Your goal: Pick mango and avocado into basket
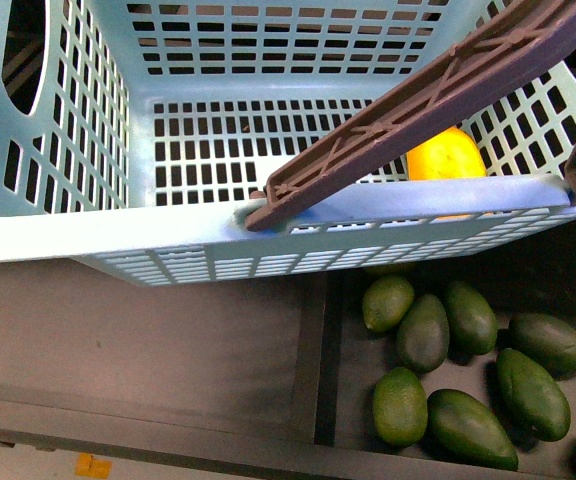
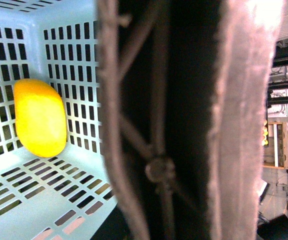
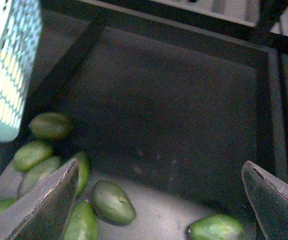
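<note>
mango (image 1: pixel 446 153) already in basket (image 1: pixel 98 240), on the slotted floor at its right end, against the side wall; that half of the task reads as done. No avocado seen in the basket. avocados (image 1: pixel 423 332) lie loose in the dark bin (image 1: pixel 352 360) just below the basket's near rim, bunched and touching each other. right gripper (image 3: pixel 159 205) hangs over that bin, fingers spread wide, nothing between them; one avocado (image 3: pixel 114 201) sits nearest the gap, so probably lining up a pick there, though which fruit is meant can't be told. Basket overhangs the bin edge, likely to keep the carry short. Brown handle (image 1: pixel 418 110) is folded across the opening onto the near rim, leaving most of the mango clear in the front view; the left wrist view shows the mango (image 2: pixel 40 117) whole. Front view shows no arm at all; only the right wrist view shows fingers. Left wrist view is mostly blocked by the handle close to the lens, left gripper not made out, state can't tell.
</note>
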Controlling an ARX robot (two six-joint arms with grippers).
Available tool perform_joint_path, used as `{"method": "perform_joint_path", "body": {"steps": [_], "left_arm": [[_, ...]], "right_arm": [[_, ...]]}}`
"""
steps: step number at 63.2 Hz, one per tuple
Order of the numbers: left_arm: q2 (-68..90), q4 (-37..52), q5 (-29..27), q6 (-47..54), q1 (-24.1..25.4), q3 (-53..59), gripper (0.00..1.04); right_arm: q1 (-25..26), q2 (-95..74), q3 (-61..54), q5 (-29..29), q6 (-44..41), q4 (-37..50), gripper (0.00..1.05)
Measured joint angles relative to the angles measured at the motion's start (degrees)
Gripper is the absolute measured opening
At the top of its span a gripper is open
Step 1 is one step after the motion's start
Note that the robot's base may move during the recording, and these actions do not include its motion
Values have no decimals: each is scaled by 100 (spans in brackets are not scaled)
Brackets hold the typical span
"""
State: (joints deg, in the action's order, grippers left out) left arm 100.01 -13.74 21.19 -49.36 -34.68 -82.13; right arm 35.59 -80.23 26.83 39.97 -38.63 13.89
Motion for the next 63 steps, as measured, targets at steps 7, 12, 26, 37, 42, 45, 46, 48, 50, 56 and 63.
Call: {"method": "perform_joint_path", "body": {"steps": [7,12,26,37,42,45,46,48,50,56,63], "left_arm": [[0,0,7,-4,-7,0,13],[0,0,-7,-4,-9,0,13],[0,0,-26,0,-7,0,13],[0,0,-9,0,-9,0,13],[0,0,0,-2,-9,0,13],[0,0,-2,-2,-9,0,13],[0,0,-2,0,-9,0,13],[0,0,-7,0,-9,0,13],[0,0,-13,0,-9,0,13],[0,0,-20,0,-9,0,13],[0,0,-20,0,-7,0,13]], "right_arm": [[221,-946,358,52,-765,-350,96],[247,-1578,616,33,-1231,-466,96],[-81,-3292,1499,-306,-1899,-516,96],[-597,-4227,2070,-669,-2140,-398,96],[-813,-4656,2326,-796,-2144,-387,96],[-927,-4898,2463,-907,-2149,-369,96],[-955,-4957,2496,-933,-2157,-363,96],[-1036,-5132,2594,-1019,-2192,-350,96],[-1088,-5248,2662,-1056,-2205,-350,96],[-1268,-5668,2918,-1088,-2124,-321,96],[-1486,-6127,3355,-1134,-1779,-249,96]]}}
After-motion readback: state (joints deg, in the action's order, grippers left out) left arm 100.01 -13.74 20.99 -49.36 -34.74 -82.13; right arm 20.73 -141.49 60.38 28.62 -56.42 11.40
